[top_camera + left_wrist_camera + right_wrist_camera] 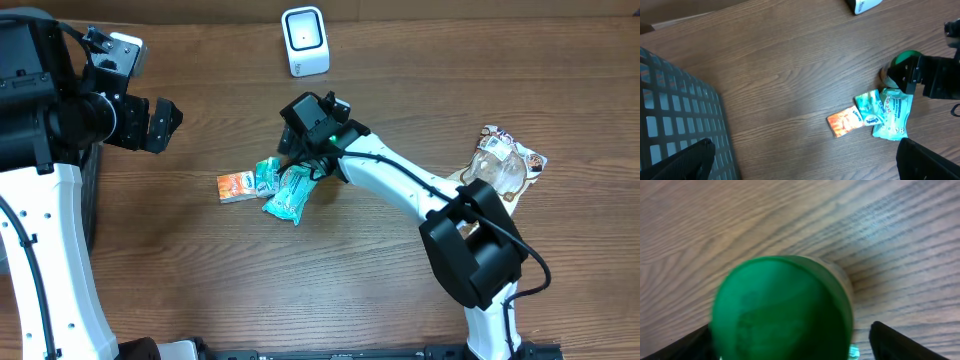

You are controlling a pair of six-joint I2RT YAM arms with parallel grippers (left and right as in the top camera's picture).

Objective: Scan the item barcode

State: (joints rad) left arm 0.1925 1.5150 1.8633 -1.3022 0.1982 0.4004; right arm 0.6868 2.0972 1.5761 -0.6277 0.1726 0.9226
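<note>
Jar (780, 310) w/ green lid (903, 64) stands upright mid-tabletop (400, 60), right under the right claw (790, 342). That claw is spread wide & straddles the lid. One finger (690, 342) looks to be at the rim, the other (905, 340) stands clear, so nothing is clamped yet. Left claw (160, 122) is also wide, holds nothing, and is parked well off at the far left.

Handling, my guess: small rigid jar, prob. light, smooth round wall, so it may twist or slip betw. flat fingers. Lid looks like plastic, and a pinch on it alone could pop or turn it. Better to take the body just below the lid, square across the widest part, w/ firm but not hard squeeze. Barcode isn't visible in any view. It's likely on the side label, so the jar will need tilting toward the scanner (305, 41), which sits at the far edge, well apart.

Around it: two teal packets (277, 185) lie just beside the jar on the near-left, poss. touching its base. An orange packet (235, 186) lies next to those. All soft & flat, easy to nudge or snag w/ the lower finger. Snack bag (505, 165) lies far right by the arm, no bother. Grey basket (675, 110) sits at the left. Path to the scanner looks open.
</note>
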